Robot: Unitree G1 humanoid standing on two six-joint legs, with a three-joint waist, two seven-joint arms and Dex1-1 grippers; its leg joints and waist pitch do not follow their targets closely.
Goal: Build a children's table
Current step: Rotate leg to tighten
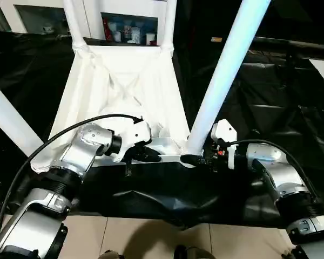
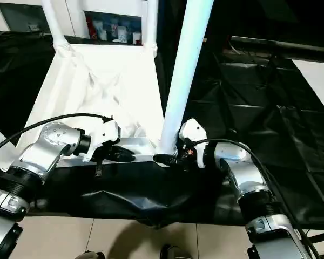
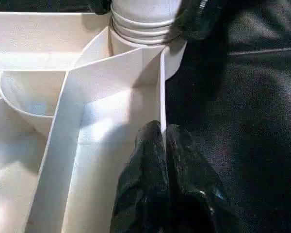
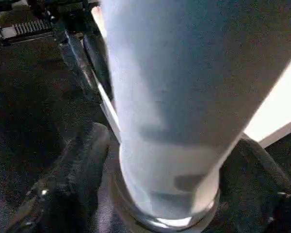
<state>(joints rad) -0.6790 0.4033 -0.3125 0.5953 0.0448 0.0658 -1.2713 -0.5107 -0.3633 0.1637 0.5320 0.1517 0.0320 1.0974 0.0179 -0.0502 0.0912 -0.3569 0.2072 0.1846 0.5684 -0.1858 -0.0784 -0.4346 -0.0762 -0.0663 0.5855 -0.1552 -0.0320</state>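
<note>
The children's table lies upside down, its ribbed white top (image 1: 124, 81) on a black sheet. Legs stand in the corner sockets: two at the far end (image 1: 74, 21) (image 1: 169, 21), one at the near left (image 1: 8, 121), one at the near right (image 1: 227, 65). My left gripper (image 1: 151, 156) is shut on the thin near rim wall (image 3: 161, 97), close to the near right socket. My right gripper (image 1: 191, 159) reaches in from the right. It stands open, with a finger (image 4: 82, 160) on either side of the near right leg's base (image 4: 160, 145).
The black sheet (image 1: 270, 97) covers the work surface and hangs over its near edge. A shelf with bottles (image 1: 127, 29) stands behind the table. Pale floor tiles (image 1: 113, 237) lie below. A cable (image 1: 54, 137) loops over my left forearm.
</note>
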